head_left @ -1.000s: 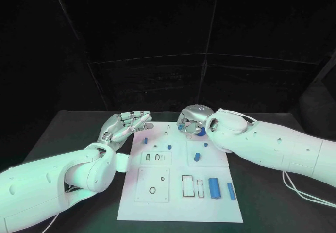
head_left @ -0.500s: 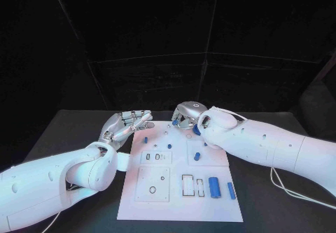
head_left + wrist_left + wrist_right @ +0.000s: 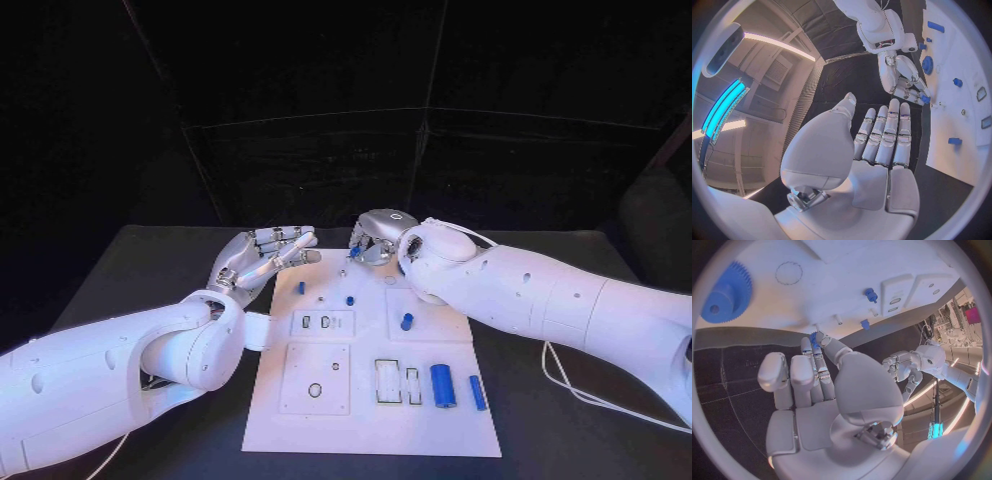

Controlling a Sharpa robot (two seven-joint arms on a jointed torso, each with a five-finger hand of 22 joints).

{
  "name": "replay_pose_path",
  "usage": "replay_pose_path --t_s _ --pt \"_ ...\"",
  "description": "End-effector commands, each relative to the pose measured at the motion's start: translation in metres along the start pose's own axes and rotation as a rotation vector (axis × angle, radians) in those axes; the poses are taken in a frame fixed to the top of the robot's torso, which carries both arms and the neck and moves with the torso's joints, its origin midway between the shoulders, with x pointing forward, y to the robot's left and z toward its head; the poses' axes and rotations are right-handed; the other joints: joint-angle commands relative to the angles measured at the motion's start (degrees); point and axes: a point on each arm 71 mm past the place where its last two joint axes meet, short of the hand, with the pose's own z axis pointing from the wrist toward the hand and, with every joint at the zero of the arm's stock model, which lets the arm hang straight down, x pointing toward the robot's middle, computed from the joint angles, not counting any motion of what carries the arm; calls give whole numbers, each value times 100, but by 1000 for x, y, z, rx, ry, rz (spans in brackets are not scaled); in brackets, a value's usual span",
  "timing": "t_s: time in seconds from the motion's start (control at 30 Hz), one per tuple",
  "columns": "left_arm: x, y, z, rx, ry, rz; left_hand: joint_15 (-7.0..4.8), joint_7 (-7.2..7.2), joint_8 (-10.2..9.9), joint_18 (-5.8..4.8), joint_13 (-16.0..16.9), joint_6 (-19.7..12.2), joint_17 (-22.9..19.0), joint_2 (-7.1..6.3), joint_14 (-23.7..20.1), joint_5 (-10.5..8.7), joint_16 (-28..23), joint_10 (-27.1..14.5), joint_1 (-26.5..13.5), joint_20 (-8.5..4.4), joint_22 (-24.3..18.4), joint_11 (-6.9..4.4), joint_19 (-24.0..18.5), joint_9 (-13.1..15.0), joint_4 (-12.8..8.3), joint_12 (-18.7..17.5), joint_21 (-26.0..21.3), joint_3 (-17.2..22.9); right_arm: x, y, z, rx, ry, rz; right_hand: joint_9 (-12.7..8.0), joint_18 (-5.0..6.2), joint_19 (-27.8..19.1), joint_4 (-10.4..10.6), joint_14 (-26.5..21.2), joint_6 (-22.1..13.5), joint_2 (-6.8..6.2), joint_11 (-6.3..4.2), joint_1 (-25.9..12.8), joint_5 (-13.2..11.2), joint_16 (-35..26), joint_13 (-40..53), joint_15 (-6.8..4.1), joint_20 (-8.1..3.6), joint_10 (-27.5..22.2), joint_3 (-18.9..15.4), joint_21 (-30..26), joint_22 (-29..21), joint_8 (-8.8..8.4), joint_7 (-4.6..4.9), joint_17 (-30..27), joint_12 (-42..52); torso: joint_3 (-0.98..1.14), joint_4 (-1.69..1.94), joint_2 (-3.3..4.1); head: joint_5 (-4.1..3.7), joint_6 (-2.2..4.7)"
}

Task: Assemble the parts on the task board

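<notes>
The white task board (image 3: 368,420) lies in the middle of the black table. My right hand (image 3: 378,240) hovers over the board's far edge and pinches a small blue part (image 3: 814,338) between thumb and a fingertip; the left wrist view shows that part (image 3: 924,99) at the fingertips too. My left hand (image 3: 267,255) is beside the board's far left corner, fingers straight and side by side, holding nothing. A blue gear (image 3: 726,295) lies on the board near the right hand. Small blue pegs (image 3: 300,288) (image 3: 349,300) (image 3: 405,321) stand on the board.
Two blue cylinders (image 3: 443,385) (image 3: 476,392) lie at the board's near right, beside rectangular slots (image 3: 385,381). A square plate with a round hole (image 3: 315,390) sits at the near left. My right forearm (image 3: 548,300) crosses the board's far right corner.
My right hand has moved left along the board's far edge with the small blue part in its pinch, and its arm now covers the gear. The left hand has barely moved.
</notes>
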Motion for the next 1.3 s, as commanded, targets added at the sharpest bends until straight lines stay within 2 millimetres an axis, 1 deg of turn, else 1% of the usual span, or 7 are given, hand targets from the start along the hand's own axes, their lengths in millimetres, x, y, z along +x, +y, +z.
replay_pose_path --t_s 0.03,0.13,0.3,0.77,0.97,1.13,1.3 --pt "1 -2 1 11 10 3 -5 223 -40 23 -6 -26 -6 29 -26 -18 -30 -18 53 11 -7 29 32 -7 -38 -23 -33 14 1 1 2 -1 25 6 47 -118 15 30 28 5 -21 10 -54 26 21 -6 -1 18 -34 8 25 8 35 1 1 -39 -2 7 5 -2 4" --pt "1 -4 2 14 9 5 -5 223 -40 23 -6 -26 -6 29 -26 -18 -30 -18 53 11 -7 29 32 -7 -38 -23 -33 14 1 3 3 -1 26 7 47 -118 15 31 28 5 -21 10 -54 26 21 -6 -1 18 -34 8 25 8 34 1 1 -40 -7 -5 24 10 34" --pt "2 -6 3 17 10 6 -4 224 -42 23 -6 -26 -7 30 -29 -18 -34 -19 61 12 -9 30 31 -7 -49 -23 -36 17 3 6 7 1 31 6 46 -118 15 41 26 -2 -26 12 -57 29 21 -7 1 19 -41 12 25 9 30 3 -3 -42 -5 4 22 5 -1" --pt "2 -9 4 22 11 8 -4 224 -42 23 -6 -26 -7 30 -29 -18 -34 -19 61 12 -9 30 31 -7 -49 -23 -36 17 6 9 11 8 58 4 41 -120 20 82 23 -31 -62 22 -66 5 33 -8 8 25 -74 28 29 20 11 12 -2 -48 -8 -3 33 31 -11" --pt "2 -9 4 21 12 7 -4 224 -42 23 -6 -26 -7 30 -29 -18 -34 -19 61 12 -9 30 31 -7 -49 -23 -36 17 6 8 13 19 58 3 26 -118 5 128 4 -105 -124 47 -63 -12 18 -14 28 40 -162 59 23 6 -24 39 -57 -59 -8 -2 34 32 -9" --pt "2 -9 4 21 13 7 -2 225 -45 22 -5 -26 -9 31 -33 -18 -41 -20 69 13 -13 31 29 -7 -62 -24 -40 20 7 8 14 22 60 1 -24 -60 -229 210 -106 -430 -285 155 -91 -70 -187 -29 121 106 -506 69 -122 -310 -60 169 -426 -65 -10 -3 35 36 -13" --pt "2 -9 4 21 14 6 -2 225 -45 22 -5 -26 -9 31 -33 -18 -41 -20 69 13 -13 31 29 -7 -62 -24 -40 20 7 8 14 15 63 0 -43 110 -913 312 -395 -1289 -489 396 -20 -125 -760 -37 293 264 -1243 -76 -608 -1251 -36 415 -1324 -45 -8 -3 33 44 -17"
